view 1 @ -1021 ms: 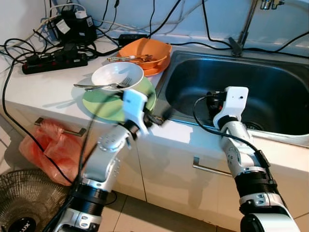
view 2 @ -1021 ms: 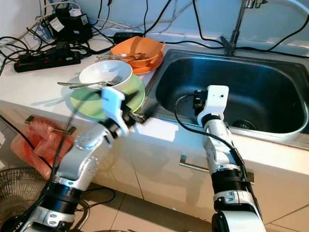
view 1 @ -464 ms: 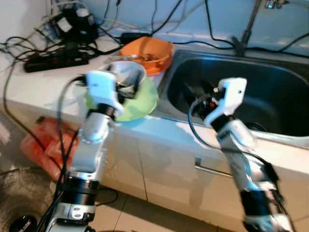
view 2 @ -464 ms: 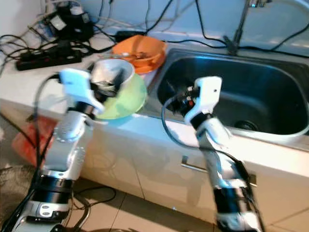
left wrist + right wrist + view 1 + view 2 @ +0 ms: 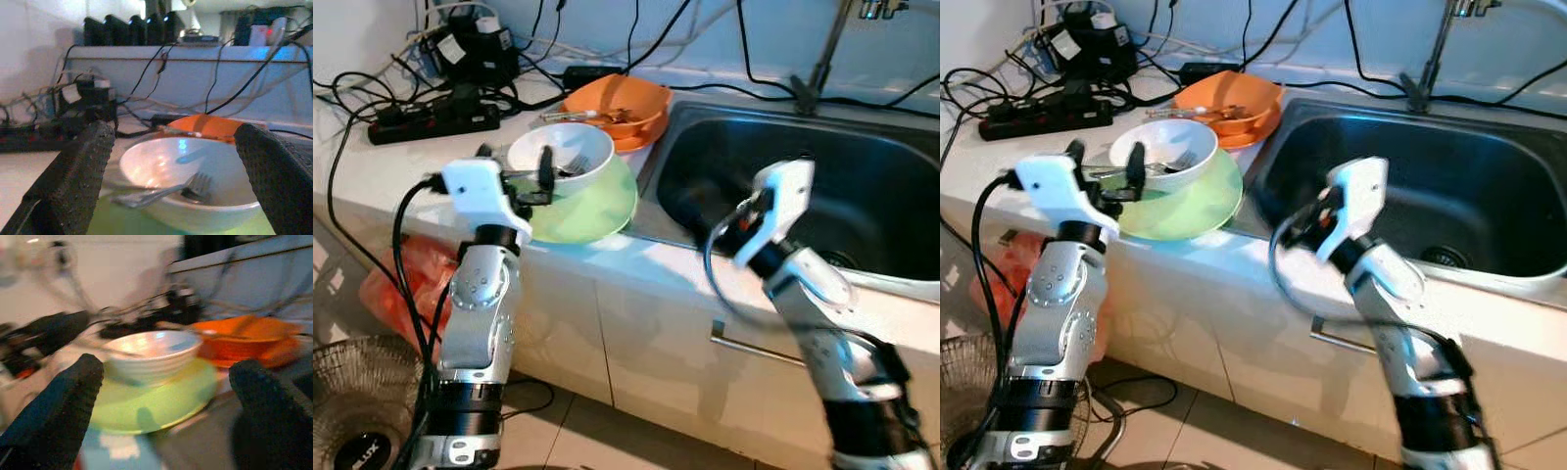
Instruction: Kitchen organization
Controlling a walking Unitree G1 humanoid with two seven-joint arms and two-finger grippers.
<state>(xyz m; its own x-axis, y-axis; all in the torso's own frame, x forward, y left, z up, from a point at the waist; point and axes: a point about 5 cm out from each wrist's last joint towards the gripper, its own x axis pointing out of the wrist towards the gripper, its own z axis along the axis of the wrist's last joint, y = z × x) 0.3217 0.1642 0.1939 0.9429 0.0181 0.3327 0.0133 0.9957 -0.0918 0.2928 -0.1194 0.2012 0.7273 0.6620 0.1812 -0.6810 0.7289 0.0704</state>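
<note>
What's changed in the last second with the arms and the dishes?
The left gripper swung from the counter edge by the sink to the near-left side of the white bowl, fingers open toward it. The right gripper pulled back over the sink's front edge. Bowl, fork, green plate and orange dishes stayed put.

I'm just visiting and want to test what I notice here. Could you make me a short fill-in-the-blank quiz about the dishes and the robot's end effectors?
1. The white bowl sits on a ____ plate.
2. Lying inside the white bowl is a metal ____.
3. The orange dish sits between the white bowl and the ____.
4. The left end effector, fingers apart, is next to the ____ bowl.

Missing words: green; fork; sink; white
</note>
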